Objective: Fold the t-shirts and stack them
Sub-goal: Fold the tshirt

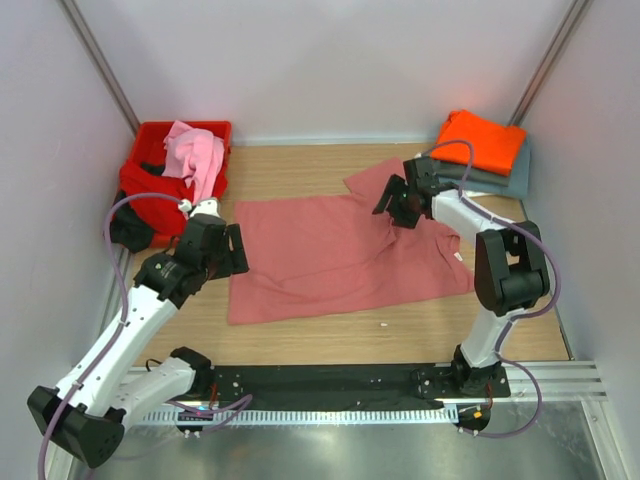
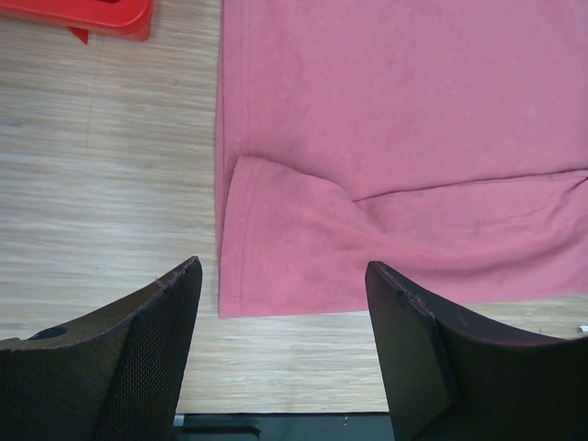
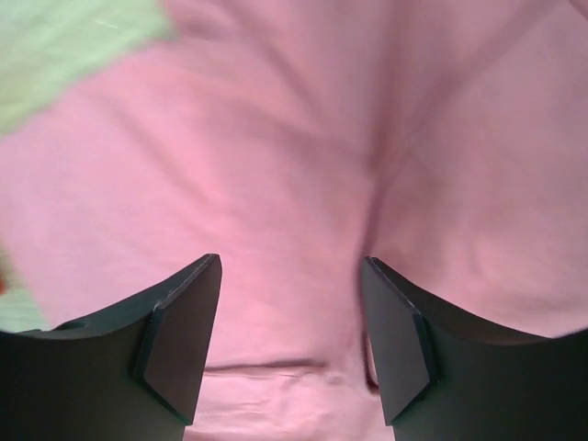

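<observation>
A dusty salmon-pink t-shirt [image 1: 330, 255] lies spread flat on the wooden table; it also shows in the left wrist view [image 2: 395, 138] and fills the right wrist view [image 3: 294, 147]. My left gripper [image 1: 228, 250] is open and empty at the shirt's left edge, over its near left corner [image 2: 280, 303]. My right gripper [image 1: 395, 205] is open and empty, close above the shirt's far right part near a sleeve. An orange t-shirt [image 1: 480, 138] lies folded on a grey-blue one [image 1: 505, 178] at the back right. A light pink t-shirt [image 1: 195, 155] hangs out of the crate.
A red plastic crate [image 1: 165, 175] stands at the back left, with dark cloth [image 1: 130, 232] in it; its corner shows in the left wrist view [image 2: 83, 14]. White walls close the table on three sides. A black rail [image 1: 330, 385] runs along the near edge.
</observation>
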